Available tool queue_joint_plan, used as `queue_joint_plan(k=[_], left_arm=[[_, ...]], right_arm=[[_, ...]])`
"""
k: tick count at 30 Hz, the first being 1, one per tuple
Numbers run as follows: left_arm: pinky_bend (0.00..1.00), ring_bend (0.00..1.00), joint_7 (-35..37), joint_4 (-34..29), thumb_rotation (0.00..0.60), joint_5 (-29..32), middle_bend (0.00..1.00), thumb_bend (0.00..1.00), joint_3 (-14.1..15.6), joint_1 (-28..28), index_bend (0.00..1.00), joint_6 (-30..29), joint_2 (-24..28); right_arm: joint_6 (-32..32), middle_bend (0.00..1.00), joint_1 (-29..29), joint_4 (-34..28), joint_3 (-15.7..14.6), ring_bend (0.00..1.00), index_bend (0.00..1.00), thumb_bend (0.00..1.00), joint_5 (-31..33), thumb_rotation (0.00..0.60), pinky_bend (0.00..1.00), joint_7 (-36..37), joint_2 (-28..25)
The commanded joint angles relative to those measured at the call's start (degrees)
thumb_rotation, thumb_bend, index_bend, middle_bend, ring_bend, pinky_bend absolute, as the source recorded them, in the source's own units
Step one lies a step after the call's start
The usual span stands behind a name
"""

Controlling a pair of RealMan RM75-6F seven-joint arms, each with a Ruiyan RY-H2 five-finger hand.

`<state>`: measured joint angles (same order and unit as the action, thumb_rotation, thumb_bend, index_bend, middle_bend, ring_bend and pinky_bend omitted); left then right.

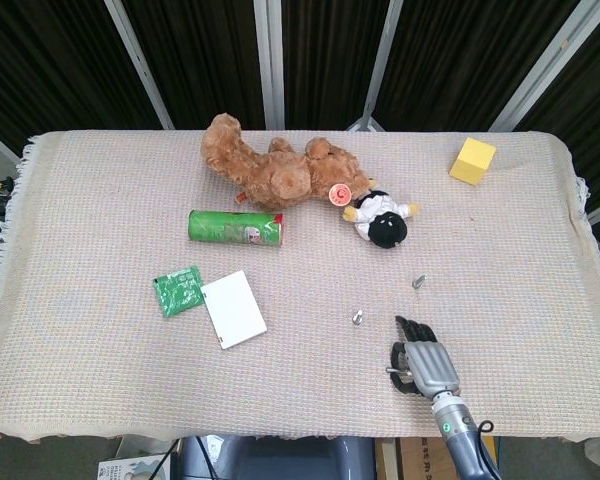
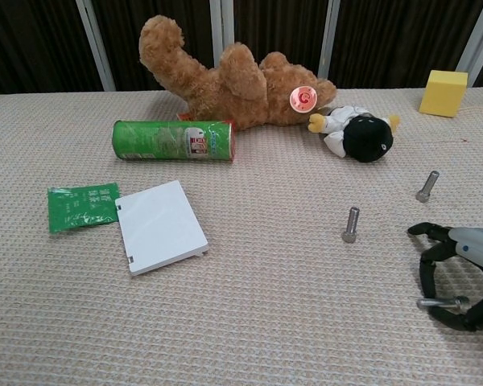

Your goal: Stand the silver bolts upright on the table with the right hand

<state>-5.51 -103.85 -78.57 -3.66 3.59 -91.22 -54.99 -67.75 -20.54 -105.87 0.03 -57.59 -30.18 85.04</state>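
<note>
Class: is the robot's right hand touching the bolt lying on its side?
Touching. The chest view shows the right hand with its fingers curled around the lying bolt, pinching it.

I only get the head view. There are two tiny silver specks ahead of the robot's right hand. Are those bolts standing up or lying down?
Observer: Standing. The chest view shows the nearer bolt and the farther bolt both upright, heads down on the cloth.
Operator: And the silver sliver beside the hand?
Observer: That is a third bolt, lying sideways between the curled fingers of the right hand.
Operator: Is it gripped?
Observer: The thumb curls under one end of it and the other fingers arch over it. I cannot tell whether they actually clamp it.
</note>
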Motion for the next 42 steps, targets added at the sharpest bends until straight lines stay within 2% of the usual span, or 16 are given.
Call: queue_joint_plan(k=[1, 9, 42], left_arm=[[0.18, 0.05, 0.03, 0.02, 0.600, 0.06, 0.07, 0.12, -0.02, 0.00, 0.10, 0.02, 0.00], [0.18, 0.05, -0.12, -0.03, 0.600, 0.04, 0.07, 0.12, 0.02, -0.08, 0.10, 0.19, -0.02], [0.18, 0.05, 0.02, -0.09, 0.600, 0.15, 0.07, 0.12, 0.02, -0.01, 0.10, 0.17, 0.07]], right_arm=[[0.05, 0.00, 0.01, -0.07, -0.05, 0.00, 0.60, 0.37, 0.01, 0.600, 0.06, 0.15, -0.08], [-0.17, 0.00, -0.04, -0.85, -0.13, 0.00, 0.65, 0.39, -0.83, 0.600, 0.06, 0.41, -0.42], [-0.20, 0.00, -0.85, -5.32, 1.32, 0.00, 0.65, 0.39, -0.54, 0.600, 0.06, 2.42, -3.78]])
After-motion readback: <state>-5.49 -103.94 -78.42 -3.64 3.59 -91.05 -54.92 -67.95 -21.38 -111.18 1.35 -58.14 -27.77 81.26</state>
